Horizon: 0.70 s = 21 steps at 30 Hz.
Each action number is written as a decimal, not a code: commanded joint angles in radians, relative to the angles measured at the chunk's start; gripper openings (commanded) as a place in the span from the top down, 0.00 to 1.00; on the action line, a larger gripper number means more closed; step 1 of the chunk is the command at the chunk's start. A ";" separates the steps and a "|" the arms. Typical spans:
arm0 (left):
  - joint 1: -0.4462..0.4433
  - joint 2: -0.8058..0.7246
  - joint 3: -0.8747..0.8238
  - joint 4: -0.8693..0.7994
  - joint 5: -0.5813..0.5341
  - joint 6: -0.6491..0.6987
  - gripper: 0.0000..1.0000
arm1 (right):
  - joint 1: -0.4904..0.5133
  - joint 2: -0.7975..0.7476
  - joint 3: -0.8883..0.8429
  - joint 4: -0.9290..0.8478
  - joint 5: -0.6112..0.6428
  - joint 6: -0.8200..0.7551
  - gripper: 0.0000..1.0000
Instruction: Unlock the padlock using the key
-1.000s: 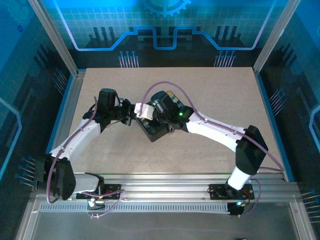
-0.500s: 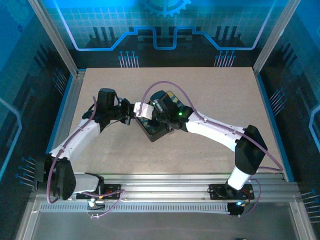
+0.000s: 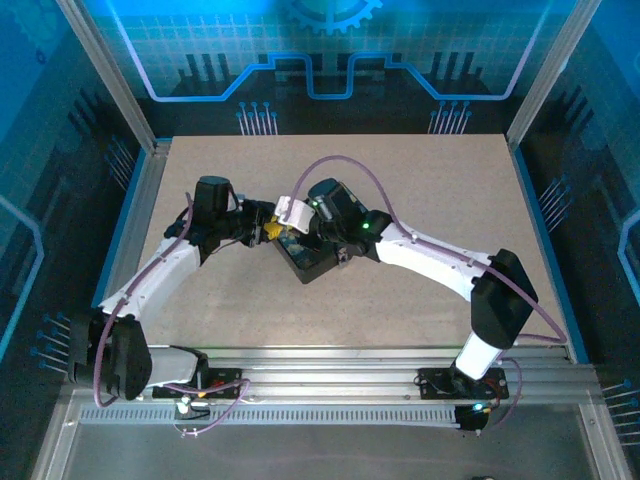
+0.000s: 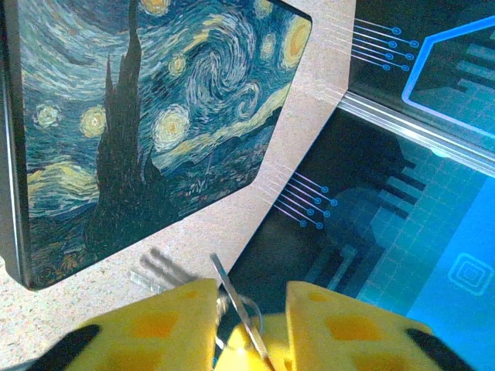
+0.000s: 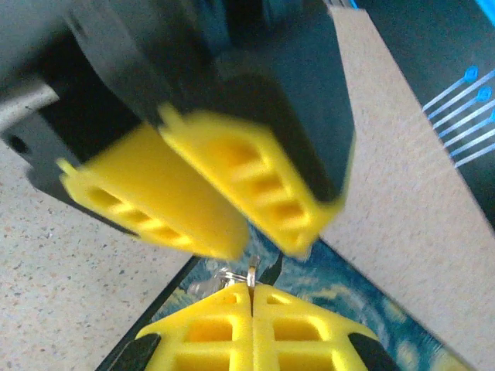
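The right gripper (image 5: 251, 292) has its two yellow pads pressed flat together, and the key (image 5: 251, 273) is pinched in the seam at their tips. Only a short bit of it clears the pads. It is a thin, pale, silvery sliver seen edge-on, with a small wire ring beside it. That free end points straight out from the fingertips toward the left gripper (image 4: 251, 295), which faces it tip to tip.

The left gripper's pads stand a little apart, a narrow gap with nothing clamped. In the left wrist view the key shows as a slim bright blade standing in that gap. Its long axis runs out of the gap toward the near corner of the box (image 4: 116, 116) and leans slightly left. It lies closer to the left-hand pad, and I cannot tell whether it touches that pad.

The box is dark-sided, with a lid painted in swirling blues, yellow stars and a black cypress shape. From above, both grippers meet over the box's far-left edge, so the key hangs just above that edge of the lid and off the table.

The box sits on a tan speckled table (image 3: 430, 190), roughly at its middle. Aluminium rails (image 3: 330, 365) lie on the near side of the box, by the arm bases. Blue-lit wall panels (image 3: 330, 60) printed with circuit lines rise beyond the box and to both sides of it.
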 commanded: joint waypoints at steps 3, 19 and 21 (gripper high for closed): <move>0.023 -0.028 0.018 0.014 0.030 0.015 0.60 | -0.076 -0.102 -0.110 0.113 -0.145 0.203 1.00; -0.025 0.046 0.088 0.119 0.156 0.137 0.53 | -0.271 -0.218 -0.314 0.497 -0.585 0.710 1.00; -0.038 0.057 0.083 0.141 0.152 0.106 0.53 | -0.272 -0.213 -0.316 0.523 -0.615 0.742 1.00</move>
